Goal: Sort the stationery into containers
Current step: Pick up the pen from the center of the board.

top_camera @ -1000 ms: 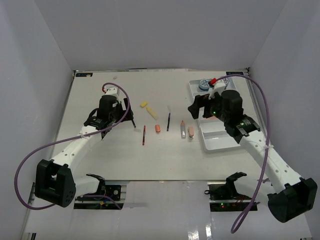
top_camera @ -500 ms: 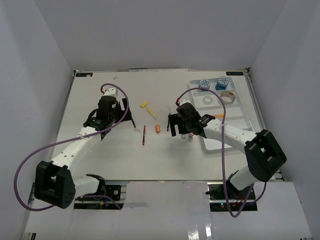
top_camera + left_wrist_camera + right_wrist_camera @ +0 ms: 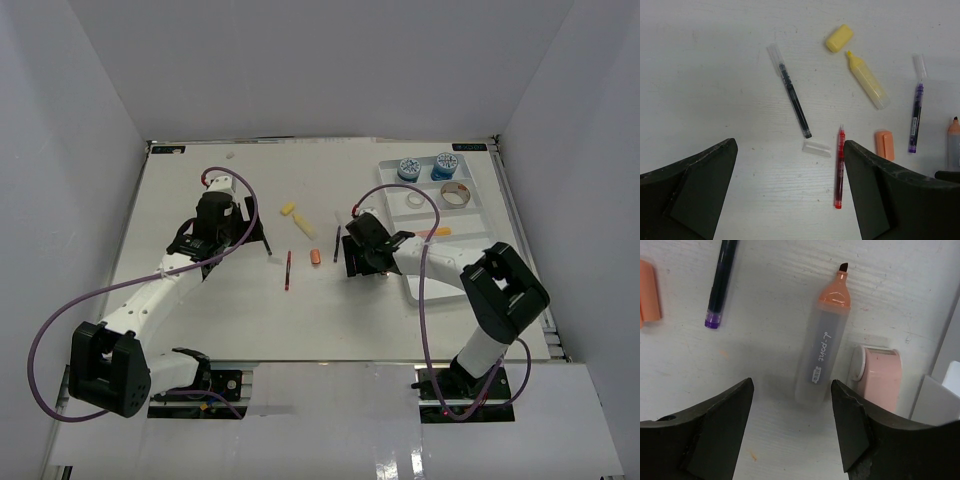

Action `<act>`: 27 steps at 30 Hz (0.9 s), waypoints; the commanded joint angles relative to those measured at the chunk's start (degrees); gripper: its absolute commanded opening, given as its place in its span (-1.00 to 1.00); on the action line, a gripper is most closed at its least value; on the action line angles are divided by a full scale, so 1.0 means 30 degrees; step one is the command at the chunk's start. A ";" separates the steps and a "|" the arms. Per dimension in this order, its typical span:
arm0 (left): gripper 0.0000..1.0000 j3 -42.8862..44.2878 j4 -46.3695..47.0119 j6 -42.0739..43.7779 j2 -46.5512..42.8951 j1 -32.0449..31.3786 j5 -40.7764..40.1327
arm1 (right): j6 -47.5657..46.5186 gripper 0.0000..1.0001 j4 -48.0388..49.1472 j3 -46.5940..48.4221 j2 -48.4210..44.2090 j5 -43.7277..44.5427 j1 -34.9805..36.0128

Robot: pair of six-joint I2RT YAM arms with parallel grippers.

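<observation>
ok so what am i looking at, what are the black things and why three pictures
Two robot arms bolted to a table, sorting stationery into a white tray. The wide picture looks down from above. The other two come from cameras on each wrist, so the black shapes are that arm's own fingers. The left gripper is open and empty over a black pen, a red pen and an uncapped yellow highlighter. The right gripper is open, straddling an uncapped orange highlighter, not gripping it. The tray holds two blue tubs and two tape rolls.
</observation>
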 commanded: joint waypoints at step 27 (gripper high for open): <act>0.96 0.0177 0.0478 -0.4458 -0.3513 -0.0160 0.7336 | -0.2171 -0.82 0.4426 -0.2343 -0.6292 0.2149 0.2640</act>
